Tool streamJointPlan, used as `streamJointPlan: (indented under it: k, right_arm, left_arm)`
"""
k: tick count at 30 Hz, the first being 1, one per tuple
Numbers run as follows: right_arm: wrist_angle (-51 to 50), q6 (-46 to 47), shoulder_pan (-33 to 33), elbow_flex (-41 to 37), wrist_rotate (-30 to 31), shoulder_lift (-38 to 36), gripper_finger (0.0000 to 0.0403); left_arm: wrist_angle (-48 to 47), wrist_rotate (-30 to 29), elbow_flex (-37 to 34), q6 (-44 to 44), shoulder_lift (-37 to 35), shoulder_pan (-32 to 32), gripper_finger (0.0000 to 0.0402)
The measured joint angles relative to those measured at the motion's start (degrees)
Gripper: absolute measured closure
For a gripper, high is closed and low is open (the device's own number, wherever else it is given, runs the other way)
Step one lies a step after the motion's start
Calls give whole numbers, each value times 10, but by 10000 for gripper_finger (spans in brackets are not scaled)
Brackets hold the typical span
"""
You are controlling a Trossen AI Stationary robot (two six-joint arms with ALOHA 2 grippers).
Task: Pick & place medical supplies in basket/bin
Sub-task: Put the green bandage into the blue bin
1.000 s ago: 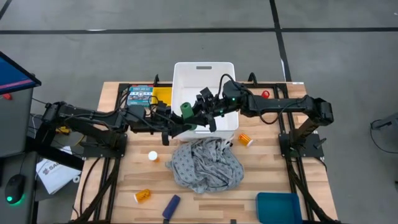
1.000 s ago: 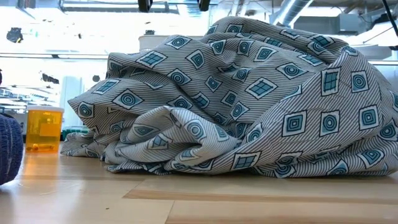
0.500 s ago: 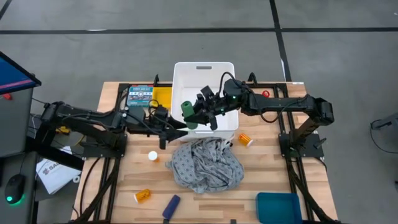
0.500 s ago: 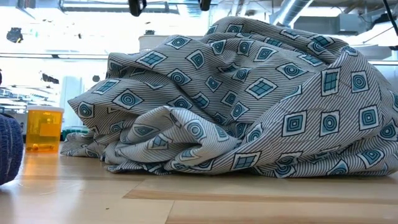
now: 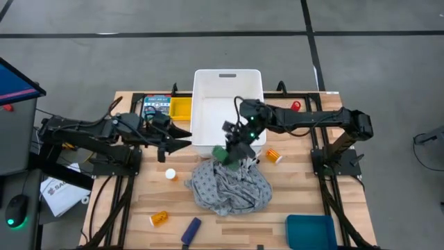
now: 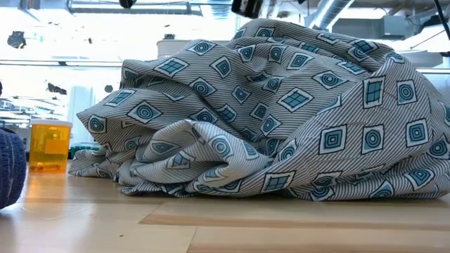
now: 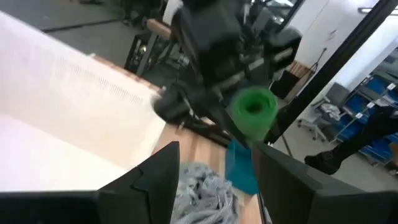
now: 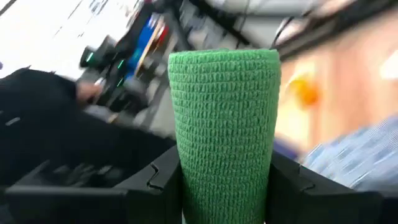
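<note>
**Desk:** While the right gripper [image 5: 229,153] hangs over the near rim of the white bin [image 5: 227,78], what exactly is it carrying?

**Photographer:** A green roll of wrap [image 5: 220,153], clamped upright between its two dark fingers [image 8: 155,180], as the right wrist view shows. From above, the roll sits just past the bin's front wall, over the far edge of the grey patterned cloth [image 5: 229,184] heaped on the wooden table [image 5: 125,208].

**Desk:** And the left gripper [image 5: 186,141]?

**Photographer:** It is at the bin's left front corner, fingers apart and holding nothing. Its wrist camera looks along the bin's white wall [image 7: 56,124] at the other arm and the green roll [image 7: 253,112].

**Desk:** Where do the remaining supplies lie?

**Photographer:** One orange pill bottle [image 5: 275,155] lies just right of the cloth, near the bin's right front corner. Another orange pill bottle [image 5: 159,219] lies near the table's front edge on the left, with the dark blue cylinder [image 5: 191,230] beside it. The white cap [image 5: 170,174] sits between the left gripper and the cloth. A teal tray [image 5: 311,231] occupies the front right corner, and a printed teal box [image 5: 157,107] with a yellow piece [image 5: 181,107] beside it lies left of the bin.

**Desk:** The low view?

**Photographer:** Mostly cloth [image 6: 281,112], with an orange bottle [image 6: 50,145] upright at left.
</note>
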Motion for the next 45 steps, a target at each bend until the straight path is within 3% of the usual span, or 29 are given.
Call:
streamJointPlan:
  k: [5, 11, 19, 31, 39, 45]
  right_arm:
    - [-80, 41, 51, 0, -47, -21, 248]
    - [-246, 59, 137, -1, -22, -41, 248]
    - [-403, 119, 252, -3, 114, -53, 248]
    - [-419, 354, 417, -82, 298, -101, 248]
    - [-406, 579, 534, -146, 441, -136, 248]
    - [-419, 749, 627, -148, 530, -120, 248]
  left_arm:
    - [0, 9, 0, 14, -21, -2, 209]
    - [-4, 28, 0, 41, -27, -2, 206]
    - [-28, 29, 0, 58, -27, -2, 205]
    - [-22, 26, 0, 57, -25, -2, 205]
    - [11, -54, 0, 61, -25, -2, 205]
    - [45, -110, 0, 60, -25, -2, 205]
